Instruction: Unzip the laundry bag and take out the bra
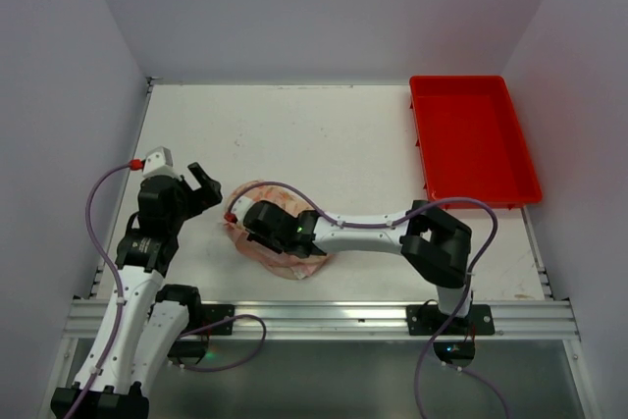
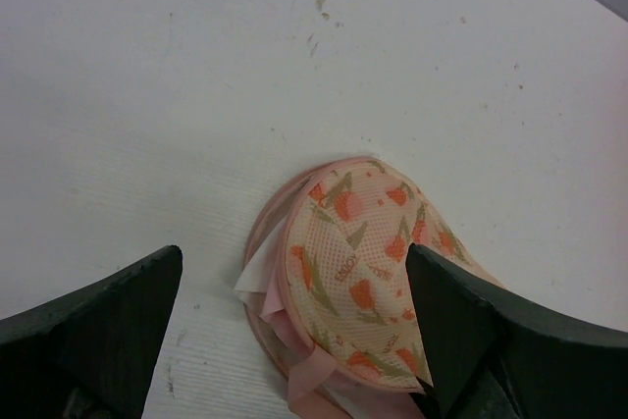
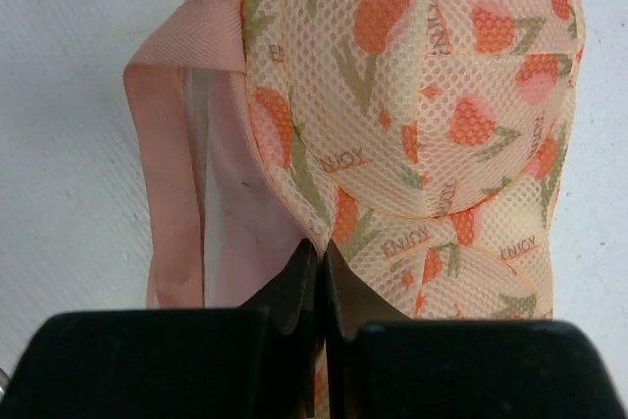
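The laundry bag [image 1: 294, 267], a peach floral mesh case, lies on the table near the front. My right gripper [image 1: 252, 231] is over it, shut on the edge of its upper floral flap [image 3: 432, 95]; the fingers [image 3: 294, 287] pinch the rim, which is lifted off the lower half. White and pale pink fabric [image 2: 253, 284] shows in the gap; I cannot tell bra from lining. My left gripper [image 1: 201, 191] is open and empty, just left of the bag, with the bag's left lobe [image 2: 363, 262] between its fingers [image 2: 118, 321] below it.
A red tray [image 1: 471, 144] stands at the back right of the table. A pink strap loop [image 3: 172, 144] hangs off the bag's left side. White walls close in the table on three sides.
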`<action>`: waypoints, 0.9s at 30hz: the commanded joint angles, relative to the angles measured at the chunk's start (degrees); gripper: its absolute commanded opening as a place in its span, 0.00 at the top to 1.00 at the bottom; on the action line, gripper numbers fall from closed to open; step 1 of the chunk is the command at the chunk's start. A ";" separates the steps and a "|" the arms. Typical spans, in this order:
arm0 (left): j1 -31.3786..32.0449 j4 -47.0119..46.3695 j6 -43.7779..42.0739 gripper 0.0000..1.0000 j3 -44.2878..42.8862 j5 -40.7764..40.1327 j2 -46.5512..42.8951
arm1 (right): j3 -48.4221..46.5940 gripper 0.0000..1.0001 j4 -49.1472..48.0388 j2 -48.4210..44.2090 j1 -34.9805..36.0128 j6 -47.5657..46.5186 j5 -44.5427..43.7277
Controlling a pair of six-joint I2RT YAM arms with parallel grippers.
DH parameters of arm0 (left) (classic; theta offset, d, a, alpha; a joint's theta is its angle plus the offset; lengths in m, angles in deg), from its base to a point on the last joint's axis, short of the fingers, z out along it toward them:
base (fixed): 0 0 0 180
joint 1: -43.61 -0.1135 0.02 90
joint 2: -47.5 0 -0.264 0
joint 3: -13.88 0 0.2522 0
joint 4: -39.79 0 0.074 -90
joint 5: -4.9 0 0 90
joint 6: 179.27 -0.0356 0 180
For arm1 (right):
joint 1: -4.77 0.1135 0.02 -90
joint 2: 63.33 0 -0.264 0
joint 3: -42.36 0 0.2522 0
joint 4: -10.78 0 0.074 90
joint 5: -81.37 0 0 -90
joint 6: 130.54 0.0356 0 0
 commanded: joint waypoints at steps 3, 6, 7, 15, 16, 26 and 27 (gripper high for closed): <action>-0.33 -0.61 -2.39 0.00 -0.73 -1.32 -0.28 | -4.64 1.00 1.35 -5.82 -0.69 -1.16 -1.78; -0.33 -0.96 -3.53 0.00 -1.16 -0.44 0.68 | -7.02 1.00 4.61 -8.19 -3.84 0.34 3.23; -0.33 -1.05 -3.88 0.00 -1.34 0.26 1.03 | -7.20 1.00 5.22 -8.80 -5.86 2.86 4.28; -0.33 -3.16 -6.87 0.00 -1.17 5.10 3.67 | -6.76 0.96 10.32 -12.33 -20.10 8.60 19.14; -0.33 -3.42 -7.13 0.00 -1.17 6.67 4.02 | -6.76 0.95 10.85 -12.15 -22.90 8.51 19.67; -0.33 -7.11 -9.07 0.00 0.94 10.29 4.47 | -8.34 0.23 15.07 -14.51 -37.95 10.80 18.55; -0.33 -7.38 -9.16 0.00 1.29 10.29 3.94 | -8.34 0.19 15.16 -15.74 -38.04 10.27 17.05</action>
